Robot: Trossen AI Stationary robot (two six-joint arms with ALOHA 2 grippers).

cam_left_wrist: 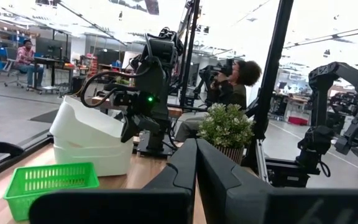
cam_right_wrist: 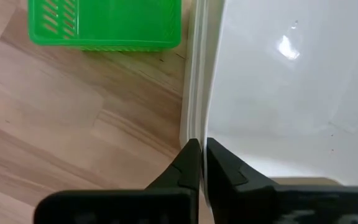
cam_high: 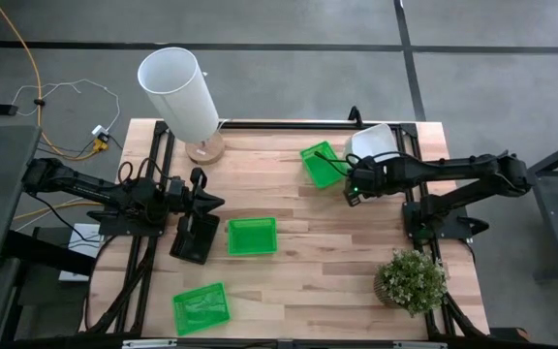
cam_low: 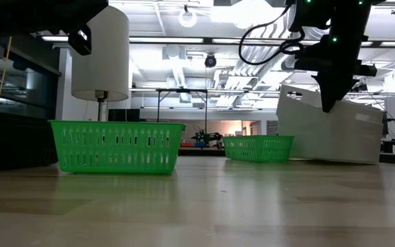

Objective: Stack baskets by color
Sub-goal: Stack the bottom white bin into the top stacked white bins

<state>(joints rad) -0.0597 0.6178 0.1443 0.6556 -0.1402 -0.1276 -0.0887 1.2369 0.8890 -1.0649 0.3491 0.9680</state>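
The right gripper (cam_high: pixel 354 180) is up at the far right of the table with its fingers pinched on the rim of the top white basket (cam_right_wrist: pixel 291 81); in the right wrist view the thin white wall runs right down between the two dark fingertips, which are pressed nearly together on it. That white basket sits tilted on top of another white basket (cam_left_wrist: pixel 95 158), so there's a little white stack (cam_high: pixel 374 142) at the far right corner, and in the low view the upper one is clearly cocked at an angle. Just left of the stack is a green basket (cam_high: pixel 322 162), close beside it. A second green basket (cam_high: pixel 252 236) sits mid-table, and a third green basket (cam_high: pixel 201 308) is at the near left edge, well apart from the others. The left gripper (cam_high: pixel 213 202) is parked on the left side with its fingers pressed together, holding nothing, right above the black baskets (cam_high: pixel 194 237). Also on the table: a tall white cylinder (cam_high: pixel 180 93) at the far left and a potted plant (cam_high: pixel 411 280) near right.
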